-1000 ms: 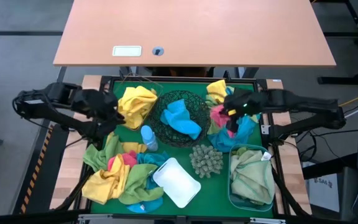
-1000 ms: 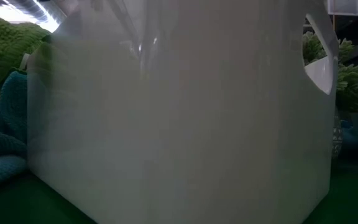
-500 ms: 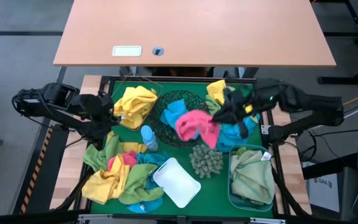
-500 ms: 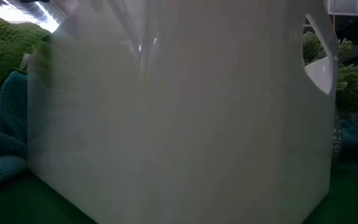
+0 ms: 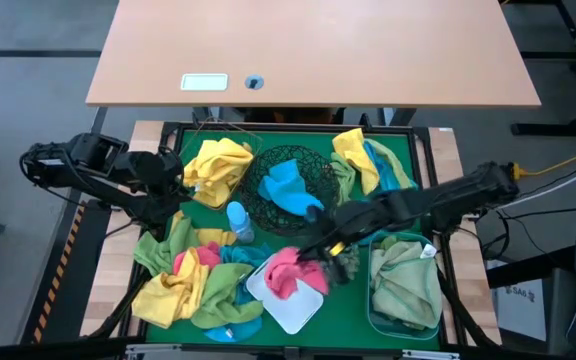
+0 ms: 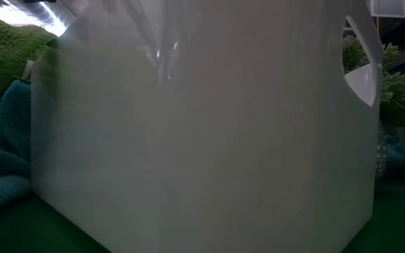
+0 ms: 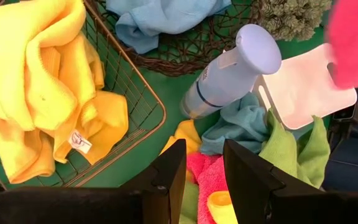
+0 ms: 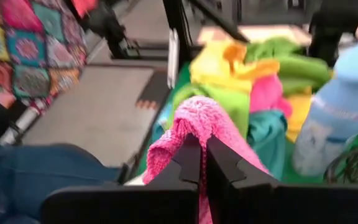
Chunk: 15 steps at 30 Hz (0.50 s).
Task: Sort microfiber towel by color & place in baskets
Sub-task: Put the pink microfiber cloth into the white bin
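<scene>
My right gripper [image 5: 318,258] is shut on a pink towel [image 5: 288,272] over the far corner of the white tub [image 5: 290,300], near the table's front. My left gripper [image 5: 176,188] is open and empty by the thin wire basket [image 5: 200,190], which holds yellow towels [image 5: 218,165]. In its wrist view the left gripper [image 7: 204,177] hangs above the mixed towel pile [image 7: 213,186]. The black mesh bowl [image 5: 313,170] holds a blue towel [image 5: 290,188]. The translucent blue tub [image 5: 376,300] holds pale green towels [image 5: 406,285]. My right gripper pinches a bunched fold of the pink towel [image 8: 211,127] between its two fingers, which slant down toward the table's near left. The towel hangs off the fingertips [image 8: 191,163] over the white tub. Whether its lower end rests in the tub I cannot tell.
A pile of yellow, green, pink and blue towels [image 5: 193,285] lies at the near left. More yellow, green and blue towels [image 5: 368,170] lie at the far right. A blue bottle [image 5: 239,222] and a spiky ball [image 5: 346,265] stand mid-table. The tub's white wall [image 6: 202,140] fills the low view.
My right gripper has lifted the pink towel out of the far-right pile. It has carried it past the black bowl toward the table's near left, then down over the white tub. The towel has gone from spread and swinging to bunched below the fingers.
</scene>
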Available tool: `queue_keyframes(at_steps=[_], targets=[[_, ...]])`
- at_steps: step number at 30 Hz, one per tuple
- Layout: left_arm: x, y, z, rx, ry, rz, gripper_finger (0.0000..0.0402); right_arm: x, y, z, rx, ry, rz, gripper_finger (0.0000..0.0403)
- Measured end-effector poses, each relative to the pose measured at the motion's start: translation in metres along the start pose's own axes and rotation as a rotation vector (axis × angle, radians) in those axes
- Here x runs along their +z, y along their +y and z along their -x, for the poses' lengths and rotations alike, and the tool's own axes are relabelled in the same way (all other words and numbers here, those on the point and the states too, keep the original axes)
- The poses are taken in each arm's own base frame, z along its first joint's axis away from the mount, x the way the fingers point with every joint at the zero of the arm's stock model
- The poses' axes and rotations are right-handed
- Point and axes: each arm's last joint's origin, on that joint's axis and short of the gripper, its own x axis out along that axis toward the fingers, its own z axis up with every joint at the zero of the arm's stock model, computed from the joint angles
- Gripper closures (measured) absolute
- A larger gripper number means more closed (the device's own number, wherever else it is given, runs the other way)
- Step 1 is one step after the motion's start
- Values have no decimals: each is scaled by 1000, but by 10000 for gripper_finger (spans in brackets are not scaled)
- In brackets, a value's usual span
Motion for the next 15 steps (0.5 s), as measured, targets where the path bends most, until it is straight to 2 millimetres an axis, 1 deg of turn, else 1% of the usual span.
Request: queue_keyframes(at_steps=[4,7,10,15], targets=[[0,0,0,0,0,0,301,-18,-2,-34,-9,87,-4,398],[0,0,0,0,-1,0,301,-31,-5,-55,-25,143,-8,398],[0,0,0,0,-1,0,301,-42,-9,-70,-33,188,-13,398],[0,0,0,0,0,0,301,-56,-13,-89,-1,251,-26,398]])
